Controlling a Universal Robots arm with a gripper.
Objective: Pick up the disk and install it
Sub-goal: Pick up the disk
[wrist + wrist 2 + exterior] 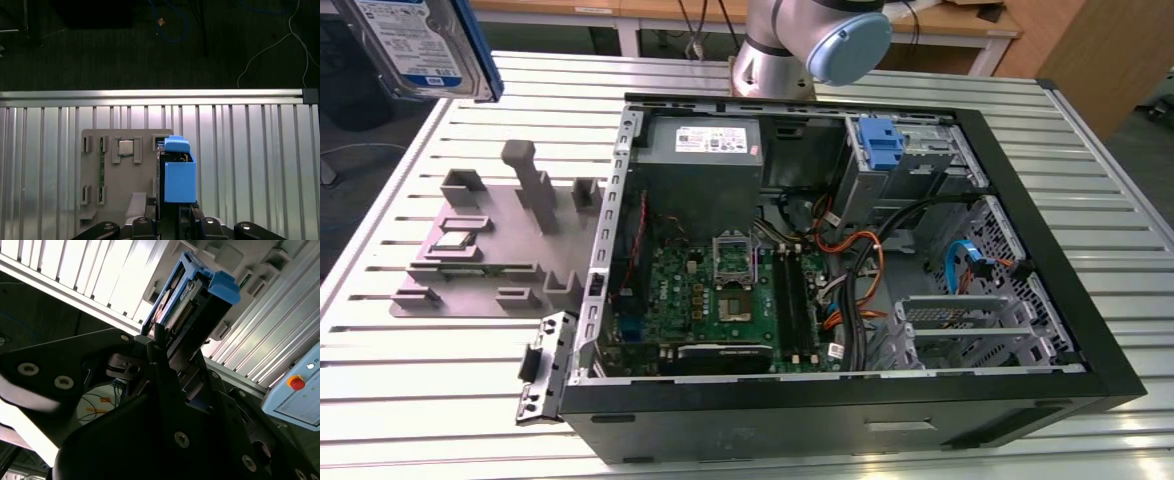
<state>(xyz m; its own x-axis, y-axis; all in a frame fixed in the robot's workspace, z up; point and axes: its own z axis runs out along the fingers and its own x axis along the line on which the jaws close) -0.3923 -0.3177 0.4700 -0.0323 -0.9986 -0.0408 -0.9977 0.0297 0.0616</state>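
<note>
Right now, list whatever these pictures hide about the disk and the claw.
Exterior view: the disk is cut off by the top edge.
First wrist view: the disk is edge-on, label unseen; the frame edge cuts off the claw.
Second wrist view: the claw's dark body hides the disk's gripped end.
Exterior view: drive bay interior too small.

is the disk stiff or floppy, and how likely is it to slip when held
Probably stiff: the disk is a flat metal slab, held up by the gripper without sagging. Likely heavy for its size. Its smooth blue plastic bracket might flex or slide a little.
</note>
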